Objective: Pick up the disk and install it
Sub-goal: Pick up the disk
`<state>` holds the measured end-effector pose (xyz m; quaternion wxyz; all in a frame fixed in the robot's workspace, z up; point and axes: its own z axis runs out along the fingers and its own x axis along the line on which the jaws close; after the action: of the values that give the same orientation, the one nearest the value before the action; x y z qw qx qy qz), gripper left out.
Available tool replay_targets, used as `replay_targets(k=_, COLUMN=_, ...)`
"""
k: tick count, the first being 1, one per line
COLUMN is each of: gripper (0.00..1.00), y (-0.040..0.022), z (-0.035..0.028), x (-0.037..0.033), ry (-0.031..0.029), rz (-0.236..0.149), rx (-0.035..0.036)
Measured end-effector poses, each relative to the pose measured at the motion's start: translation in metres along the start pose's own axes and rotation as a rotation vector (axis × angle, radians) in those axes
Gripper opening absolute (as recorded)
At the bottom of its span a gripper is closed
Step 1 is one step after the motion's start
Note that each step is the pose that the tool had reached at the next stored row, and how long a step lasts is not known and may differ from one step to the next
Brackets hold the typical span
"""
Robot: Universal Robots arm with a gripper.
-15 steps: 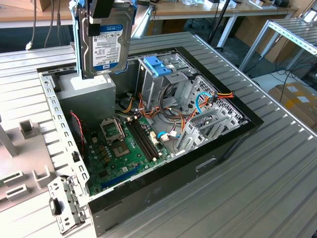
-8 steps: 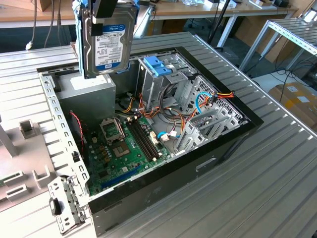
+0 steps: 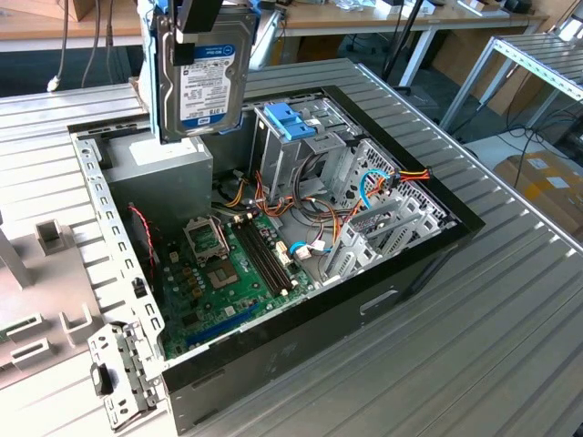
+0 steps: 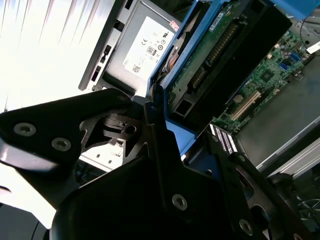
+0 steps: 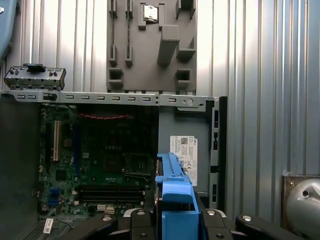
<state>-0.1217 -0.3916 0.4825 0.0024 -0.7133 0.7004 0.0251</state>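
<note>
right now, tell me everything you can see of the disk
The disk is a flat rectangular drive with a dark metal body and a white label with a blue top band and barcodes. It hangs upright, clear of the open computer case, above the grey box. The gripper clamps its top edge; a blue frame edges it.

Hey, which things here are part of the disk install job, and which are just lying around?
Job: the disk, held in the gripper above the open computer case; drive cage with blue latch.
Lying about: grey fixture plate; metal bracket; cardboard box.
</note>
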Motion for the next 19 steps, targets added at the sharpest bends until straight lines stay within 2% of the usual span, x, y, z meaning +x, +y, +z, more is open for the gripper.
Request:
replay_targets(k=8, gripper=0.37, y=-0.0066, z=-0.0001, x=0.0001, ry=0.0000, rz=0.000, rx=0.0000)
replay_targets(k=19, gripper=0.37, y=-0.0071, z=-0.0001, x=0.0014, ry=0.0000, rz=0.000, rx=0.0000)
